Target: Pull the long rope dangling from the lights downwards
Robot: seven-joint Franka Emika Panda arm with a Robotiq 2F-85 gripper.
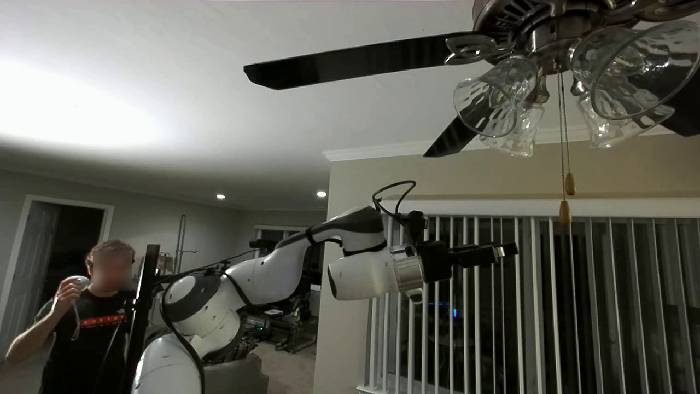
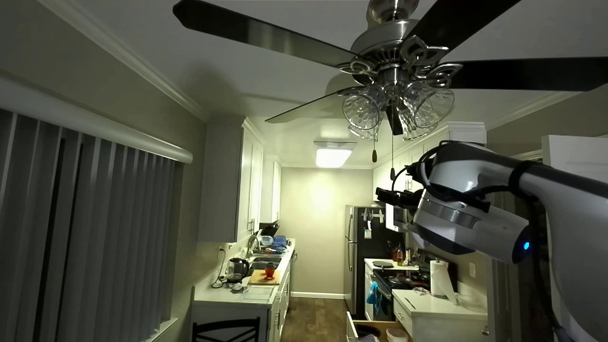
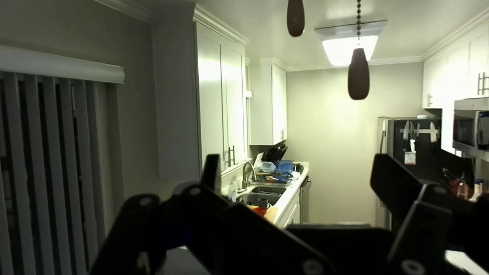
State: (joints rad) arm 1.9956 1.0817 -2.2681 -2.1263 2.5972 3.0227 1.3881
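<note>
The long rope (image 1: 561, 142) is a thin cord hanging from the fan hub, ending in an amber-brown knob (image 1: 565, 212). It also shows in an exterior view (image 2: 393, 147), and its beaded end shows in the wrist view (image 3: 358, 19). A shorter cord with a similar knob (image 1: 570, 184) hangs beside it. The lights (image 1: 495, 98) are clear ruffled glass shades, also visible in an exterior view (image 2: 363, 109). My gripper (image 1: 506, 250) is open and empty, below the knobs' height and apart from them. In the wrist view the fingers (image 3: 296, 168) are wide apart, with both knobs above them.
Dark fan blades (image 1: 350, 61) spread around the hub above the arm. Vertical blinds (image 1: 470, 328) cover a window. A kitchen with white cabinets (image 3: 221, 88) and a fridge (image 2: 375, 232) lies beyond. A person (image 1: 90, 323) stands behind the arm holding a controller.
</note>
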